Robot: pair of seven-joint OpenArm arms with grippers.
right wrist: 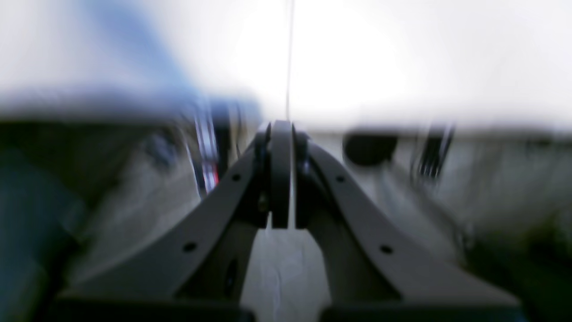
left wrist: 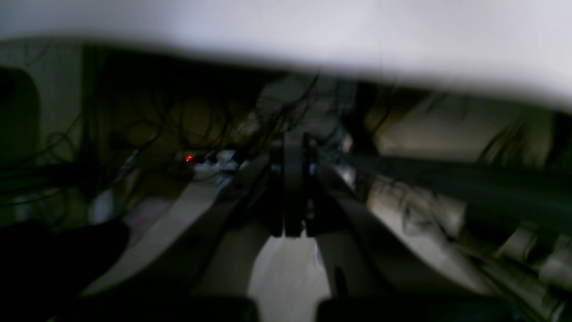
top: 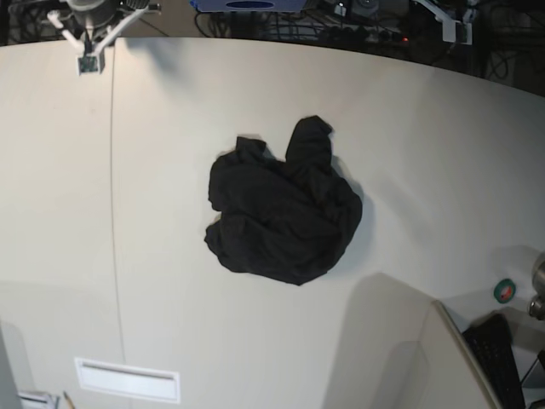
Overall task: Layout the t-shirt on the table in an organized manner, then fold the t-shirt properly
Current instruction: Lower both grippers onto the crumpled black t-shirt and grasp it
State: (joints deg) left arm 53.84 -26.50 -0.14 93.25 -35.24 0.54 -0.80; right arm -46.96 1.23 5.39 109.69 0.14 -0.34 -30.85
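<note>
T-shirt (top: 283,209): black, crumpled into a rounded heap, not spread out. One lobe of cloth sticks up toward the far side of the heap; the rest is bunched in soft folds. No graphic or tag can be made out in the base view. It lies near the middle of the table (top: 409,145), a little right of the seam line (top: 113,213) that runs from the far edge to the near edge.

Table: off-white, smooth, very broad; the shirt covers only a small central part of it.

Right gripper (right wrist: 281,129): at the far left corner of the table in the base view (top: 88,47), well apart from the shirt. Its own wrist view, though blurred, shows the two fingers nearly shut with a thin slit, nothing between them. The seam line runs straight ahead of the fingertips on the white surface.

Left gripper (left wrist: 292,147): at the far right of the table's back edge in the base view (top: 456,25), also well apart from the shirt. Its wrist view is dim and blurred; the fingers meet at the tip and hold nothing. Beyond them lie tangled dark cables (left wrist: 147,120) and a small red light (left wrist: 189,157), under the pale table edge.

Other items, base view: a black keyboard (top: 498,358) at the near right corner; a small round green and red object (top: 504,290) just beyond it; a white rectangular panel (top: 128,379) set in the near left of the tabletop.
</note>
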